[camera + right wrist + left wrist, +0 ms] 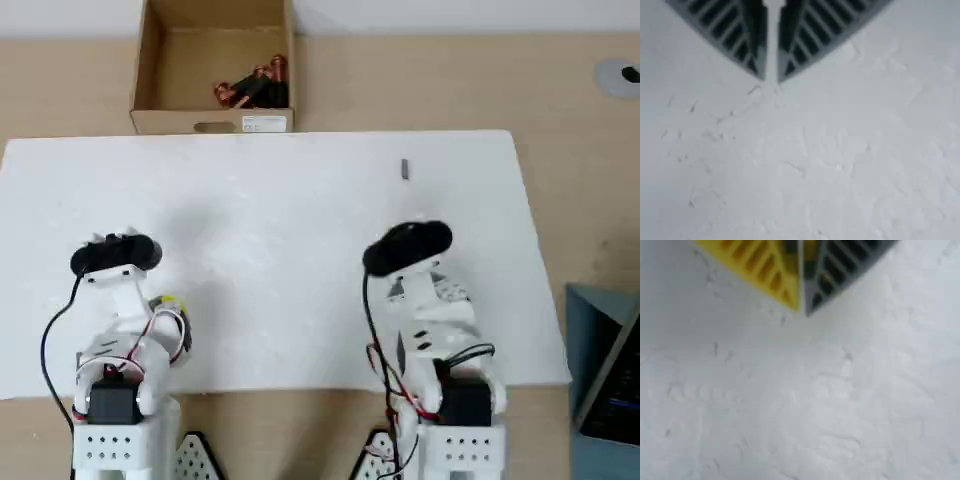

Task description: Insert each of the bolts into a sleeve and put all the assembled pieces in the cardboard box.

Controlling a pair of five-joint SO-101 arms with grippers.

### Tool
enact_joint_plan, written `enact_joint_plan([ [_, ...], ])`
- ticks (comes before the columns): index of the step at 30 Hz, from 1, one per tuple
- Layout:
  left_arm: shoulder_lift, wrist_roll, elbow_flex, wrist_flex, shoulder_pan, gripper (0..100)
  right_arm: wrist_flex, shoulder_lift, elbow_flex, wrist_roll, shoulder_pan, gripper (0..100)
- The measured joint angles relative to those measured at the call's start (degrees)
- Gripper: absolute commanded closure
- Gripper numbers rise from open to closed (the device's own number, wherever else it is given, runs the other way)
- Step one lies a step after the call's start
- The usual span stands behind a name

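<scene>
One small dark grey pin-like piece point(404, 168) lies near the far edge of the white foam sheet point(260, 300), right of centre: probably light, stiff, rolls easily, so pinch mid-length. Copper-and-black assembled pieces point(252, 88) sit in the brown cardboard box point(145, 70). Left gripper point(802, 307) and right gripper point(771, 75) both clenched, empty.

Both arms folded back low; left gripper point(801, 309) and right gripper point(771, 77) closed.

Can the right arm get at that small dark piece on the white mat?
Probably yes: the small dark piece lies on bare mat straight ahead of the right arm, with nothing between them.
</scene>
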Motion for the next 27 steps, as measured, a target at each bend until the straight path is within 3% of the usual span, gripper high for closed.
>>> enact_joint_plan([
  [12,0.0,0.0,0.0,0.0,0.0,99,0.0,-0.79,6.86,0.0,-0.18,99.0],
  [19,0.0,0.0,0.0,0.0,0.0,99,0.0,-0.79,6.86,-5.71,-0.18,99.0],
  [27,0.0,0.0,0.0,0.0,0.0,99,0.0,-0.79,6.86,-6.24,-0.18,99.0],
])
